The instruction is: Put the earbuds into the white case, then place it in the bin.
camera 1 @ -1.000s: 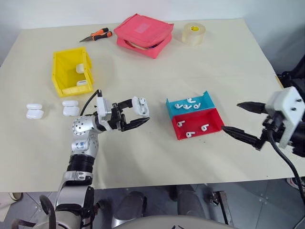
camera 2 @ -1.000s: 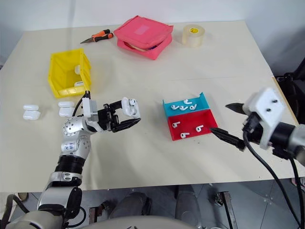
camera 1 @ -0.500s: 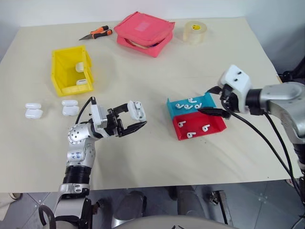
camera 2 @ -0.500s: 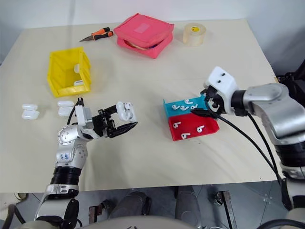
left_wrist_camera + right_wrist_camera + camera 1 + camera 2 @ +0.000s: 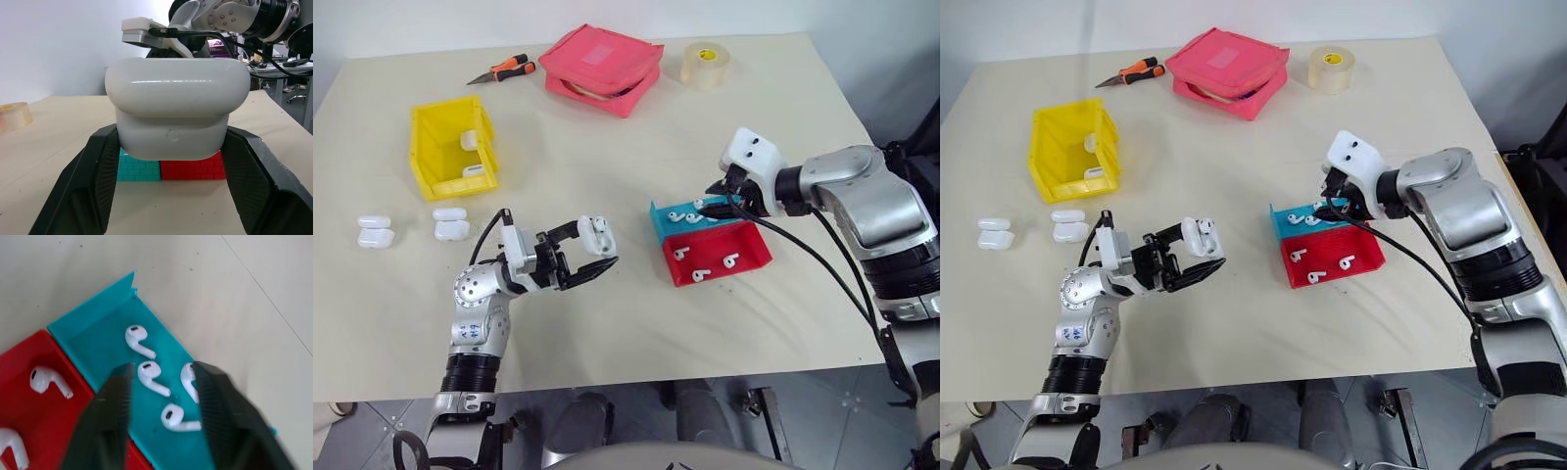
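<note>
Presently the left gripper (image 5: 590,253) hangs above the near-left part of the desk (image 5: 607,323), its jaws clamped on a white case (image 5: 598,235) with the lid end up. To its right, the right gripper (image 5: 161,431) sits over the blue tray (image 5: 736,210), jaws part open and empty, straddling the earbuds (image 5: 152,378) lying inside; four show in the blue tray. Touching its near side is the red tray (image 5: 756,257), with three more earbuds. The yellow bin (image 5: 433,152) stands at far left, open side toward the near edge, with white cases inside. Near of it, two spare cases lie on the desk with their lids open (image 5: 451,223). Along the far edge: pliers with orange handles (image 5: 505,70), a pink pouch (image 5: 598,68) and a roll of clear tape (image 5: 707,65).
</note>
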You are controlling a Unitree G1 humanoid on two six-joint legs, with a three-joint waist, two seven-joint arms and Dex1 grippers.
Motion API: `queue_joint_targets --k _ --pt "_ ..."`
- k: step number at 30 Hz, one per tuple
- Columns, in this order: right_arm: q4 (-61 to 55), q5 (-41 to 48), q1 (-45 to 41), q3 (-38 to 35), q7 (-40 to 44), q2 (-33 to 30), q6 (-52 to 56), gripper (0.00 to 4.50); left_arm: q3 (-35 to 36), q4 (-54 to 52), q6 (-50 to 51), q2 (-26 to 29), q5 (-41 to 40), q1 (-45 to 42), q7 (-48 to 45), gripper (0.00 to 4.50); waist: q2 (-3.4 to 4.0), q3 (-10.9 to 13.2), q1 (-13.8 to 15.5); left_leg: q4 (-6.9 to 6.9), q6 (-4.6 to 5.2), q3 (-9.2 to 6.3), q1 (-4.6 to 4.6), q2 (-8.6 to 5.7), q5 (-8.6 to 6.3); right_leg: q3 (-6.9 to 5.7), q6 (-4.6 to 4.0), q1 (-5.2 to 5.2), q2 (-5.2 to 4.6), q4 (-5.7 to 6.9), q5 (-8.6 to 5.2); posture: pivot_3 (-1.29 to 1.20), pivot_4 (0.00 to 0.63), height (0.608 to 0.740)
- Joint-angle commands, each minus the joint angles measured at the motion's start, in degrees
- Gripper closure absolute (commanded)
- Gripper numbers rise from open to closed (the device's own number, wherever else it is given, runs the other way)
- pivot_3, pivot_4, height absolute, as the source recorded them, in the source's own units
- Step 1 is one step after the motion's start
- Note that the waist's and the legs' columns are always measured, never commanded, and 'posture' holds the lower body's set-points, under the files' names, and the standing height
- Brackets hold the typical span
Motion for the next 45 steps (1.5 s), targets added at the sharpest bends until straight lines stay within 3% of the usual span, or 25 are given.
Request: queue_joint_targets --k 1,14,45 --pt "1.01 -1.79 -2.98 1.07 0.82 2.21 -0.6 2.57 0.39 -2.1 0.02 0.62 -0.75 -0.03 1.0 1.75 0.0 0.0 -0.04 0.0 0.0 0.0 -0.02 0.0 0.0 0.0 -0.03 -0.12 -0.02 0.08 0.02 0.0 0.15 0.74" --pt "11.07 -7.37 -8.85 5.47 2.2 9.88 1.53 2.57 1.42 0.42 0.19 2.86 -0.32 -1.46 2.81 1.75 0.01 0.0 -0.18 0.06 -0.01 0.19 -0.09 -0.02 0.0 -0.26 -0.2 -0.44 -0.1 0.4 -0.01 0.0 0.15 0.74" --pt "20.64 -11.93 -10.09 5.46 4.94 15.99 -2.95 2.57 1.73 -3.32 1.55 4.03 -1.11 1.83 3.15 1.75 0.02 -0.01 -1.61 0.09 -0.07 0.52 -0.1 0.01 -0.04 -0.49 -0.39 -0.76 -0.19 0.77 -0.09 0.0 0.15 0.74"
